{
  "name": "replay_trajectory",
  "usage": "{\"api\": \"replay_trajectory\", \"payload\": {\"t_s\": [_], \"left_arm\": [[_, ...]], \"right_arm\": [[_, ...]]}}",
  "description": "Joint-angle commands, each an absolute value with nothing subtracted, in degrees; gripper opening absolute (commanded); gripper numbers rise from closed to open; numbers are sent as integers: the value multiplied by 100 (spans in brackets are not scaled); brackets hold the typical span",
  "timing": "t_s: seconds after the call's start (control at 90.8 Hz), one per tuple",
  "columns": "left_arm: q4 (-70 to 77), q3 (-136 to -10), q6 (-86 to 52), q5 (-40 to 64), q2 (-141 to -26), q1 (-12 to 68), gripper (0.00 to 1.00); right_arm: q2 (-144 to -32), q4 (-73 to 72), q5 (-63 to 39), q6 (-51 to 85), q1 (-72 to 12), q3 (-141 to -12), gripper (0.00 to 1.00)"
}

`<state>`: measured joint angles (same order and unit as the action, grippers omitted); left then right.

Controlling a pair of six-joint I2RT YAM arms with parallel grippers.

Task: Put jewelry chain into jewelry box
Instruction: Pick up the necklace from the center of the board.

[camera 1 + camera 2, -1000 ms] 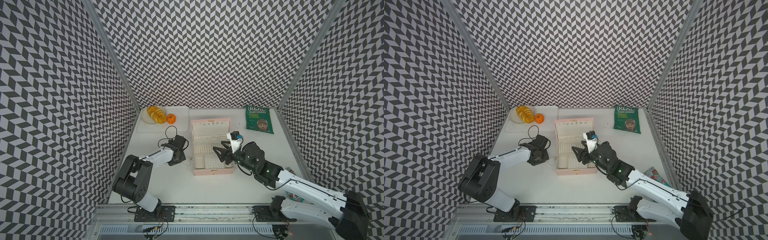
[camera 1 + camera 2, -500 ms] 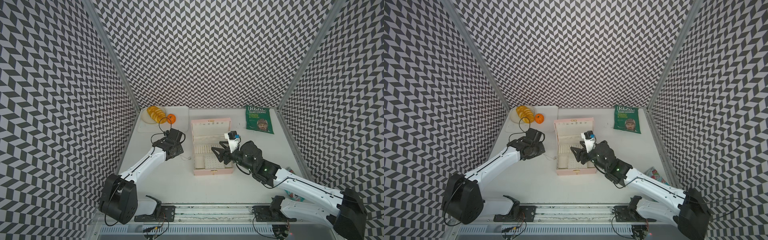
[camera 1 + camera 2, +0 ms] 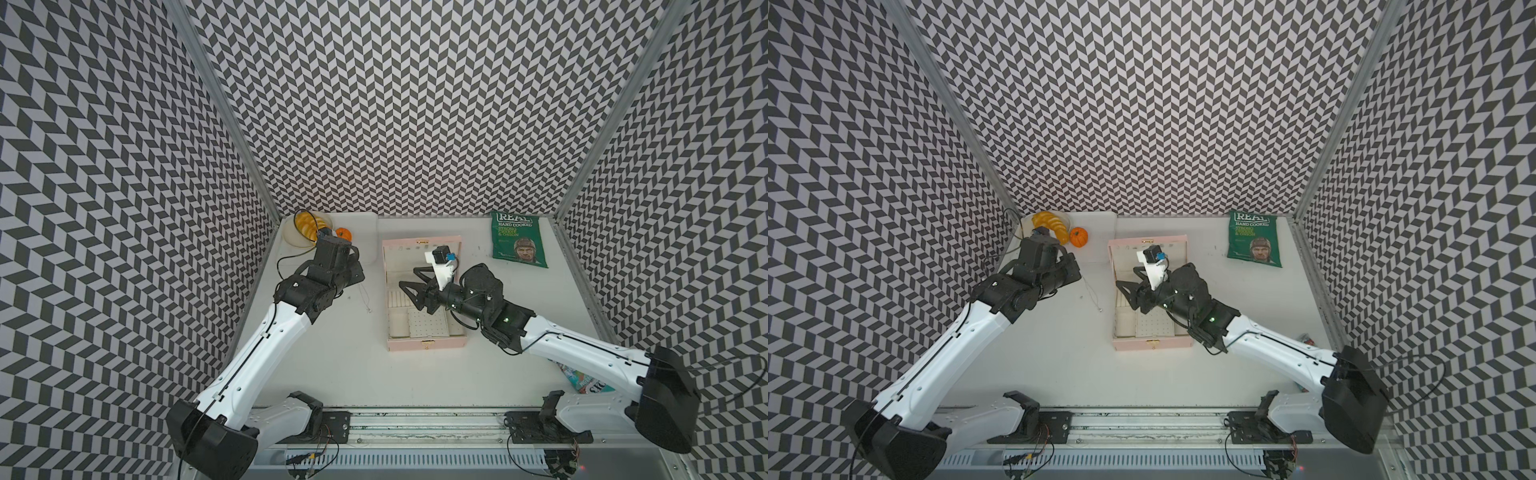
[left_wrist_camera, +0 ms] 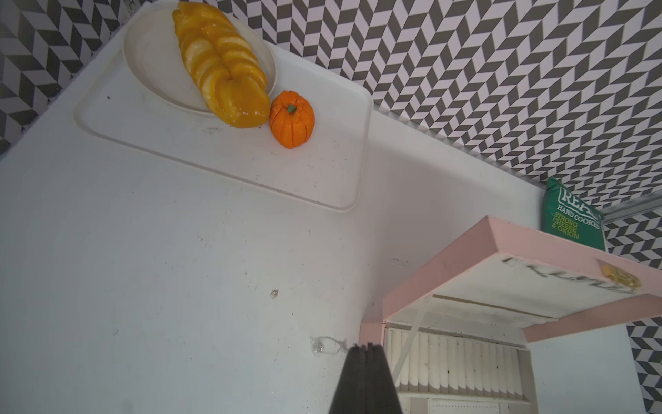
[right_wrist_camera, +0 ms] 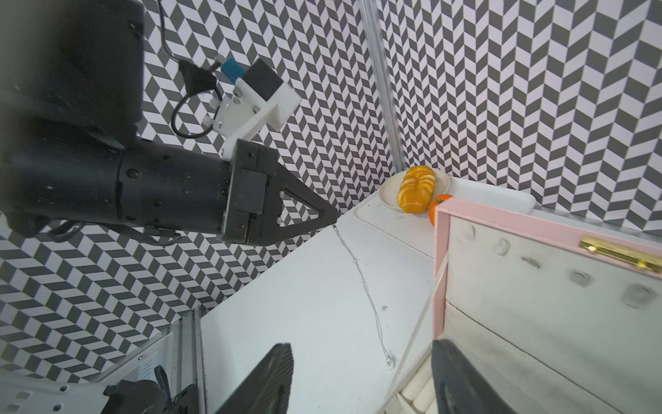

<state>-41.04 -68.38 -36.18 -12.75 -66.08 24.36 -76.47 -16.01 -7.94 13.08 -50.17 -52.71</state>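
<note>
**Chain pinched, hanging left of box**

Left gripper (image 5: pixel 333 217), fingers pressed together, pinches one end of the thin silver jewelry chain (image 5: pixel 361 276). It hangs slack, bead end at the white table (image 3: pixel 332 365) just left of the open pale pink jewelry box (image 3: pixel 424 343), probably ready to trail in over the wall. Right gripper (image 3: pixel 408 276), fingers spread above the inside of the box, is likely waiting. Count: one chain, one box, two grippers.

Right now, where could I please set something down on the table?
The widest bare patch lies between the clasp side of the jewelry box and the mounting rail. A smaller one lies between the box and the crisp bag. Crowded: the strip beside the box where the jewelry chain hangs from the shut left jaws, and the box under the open right jaws.
</note>
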Motion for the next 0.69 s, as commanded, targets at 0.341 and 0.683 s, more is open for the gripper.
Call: {"api": "replay_trajectory", "payload": {"t_s": [0.341,0.683], "left_arm": [[-4301,-7514,-3237,-940,-6355,2520,0],[-4579,-8011,-3271,-890,-6272,2599,0]], "right_arm": [[-8737,-2613,-1603,1217,-5198,-5921,63],[-9512,-2865,-1819,1225,-5252,-6440,58]]}}
